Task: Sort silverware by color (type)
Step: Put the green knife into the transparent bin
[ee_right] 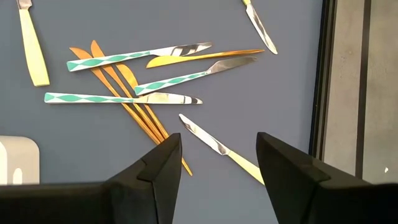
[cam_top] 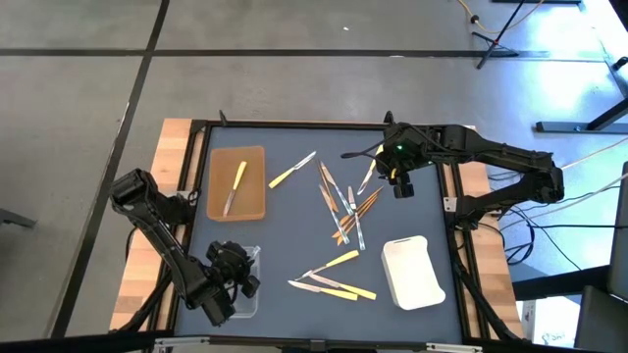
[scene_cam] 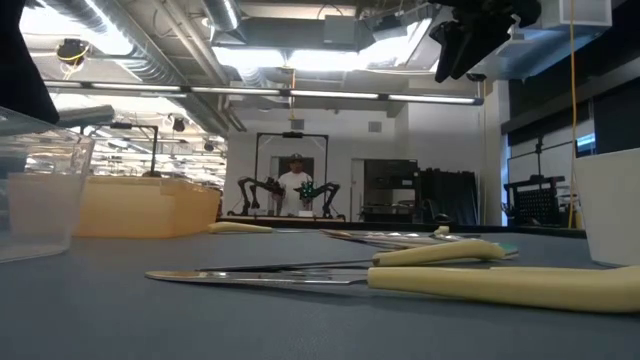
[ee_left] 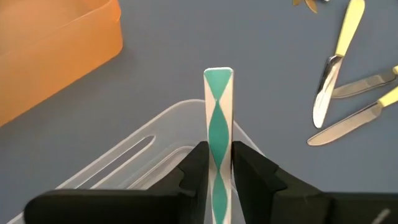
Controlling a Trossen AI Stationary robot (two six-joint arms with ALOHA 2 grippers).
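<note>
Near the table's left edge a rectangular tray (cam_top: 237, 183), one knife (cam_top: 235, 187) lying in it; in front of that, at the near-left corner, a second tray (cam_top: 249, 294) under the left gripper (cam_top: 228, 285). Mid-table, a crossed heap of knives (cam_top: 345, 206), right gripper (cam_top: 400, 181) above its far right side. Nearer the front, a small group of knives (cam_top: 331, 278), and just right of them a third tray (cam_top: 412, 272)
</note>
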